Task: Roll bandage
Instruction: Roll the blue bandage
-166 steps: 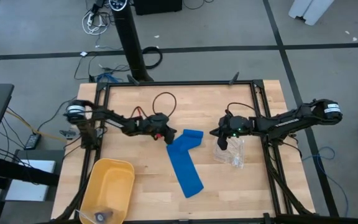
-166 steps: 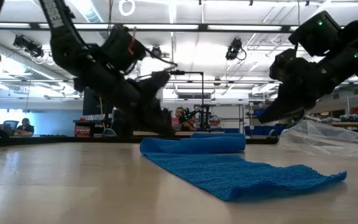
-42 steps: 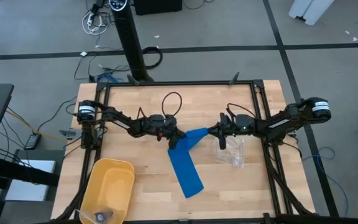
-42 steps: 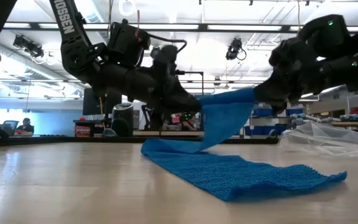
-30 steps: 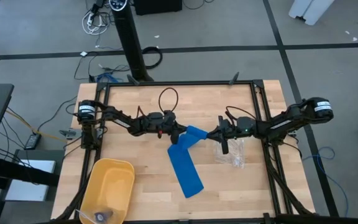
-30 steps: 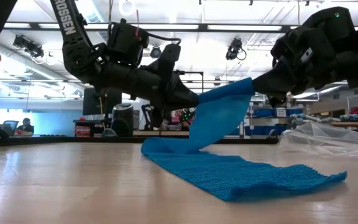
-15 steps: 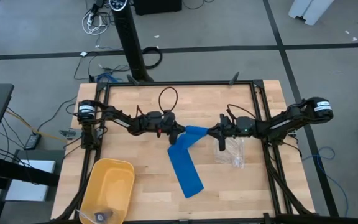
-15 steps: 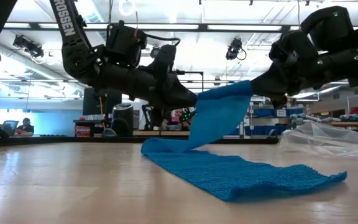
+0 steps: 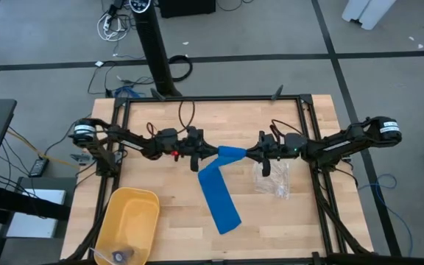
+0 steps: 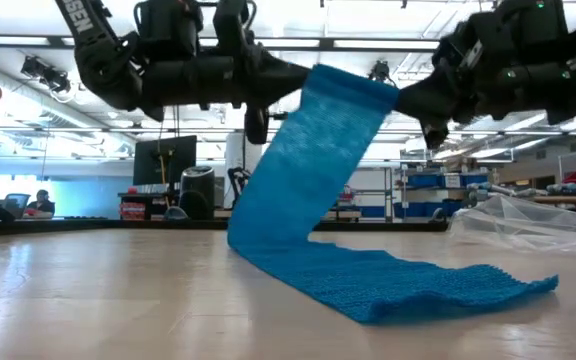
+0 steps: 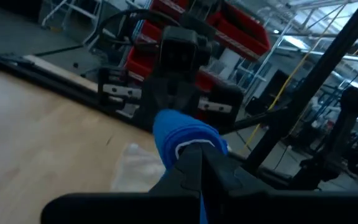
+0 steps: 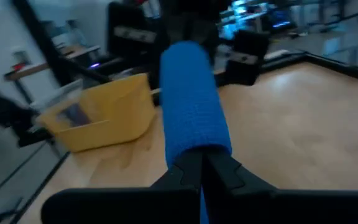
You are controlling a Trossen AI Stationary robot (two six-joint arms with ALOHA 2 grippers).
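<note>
The bright blue bandage (image 9: pixel 219 188) is a long strip. Its far end (image 10: pixel 343 85) is held up in the air between my two grippers. The rest hangs down to the table and lies flat toward the near edge (image 10: pixel 448 285). My left gripper (image 9: pixel 212 152) is shut on the raised end from the left and also shows in the low view (image 10: pixel 303 75). My right gripper (image 9: pixel 252 154) is shut on it from the right and also shows in the low view (image 10: pixel 400 95). My left gripper pinches the left side of the bandage's raised far end (image 11: pixel 185 134) between its two fingers. The fingers come level from the table's left. That end is lifted clear and the strip hangs below it. My right gripper pinches the right side of the same raised end (image 12: pixel 194 140) between its two fingers. The fingers come level from the table's right. The end spans the gap between the two grippers, and the strip's lower part lies on the table.
A clear crinkled plastic bag (image 9: pixel 274 180) lies on the table just near of my right gripper. A yellow bin (image 9: pixel 127 224) stands at the near left corner. A dark frame (image 9: pixel 212 99) runs round the table's edges.
Both grippers have gone up with the bandage's far end, still shut on it. That end now stands much higher above the table and a longer stretch hangs below it. The near part has stayed flat on the table.
</note>
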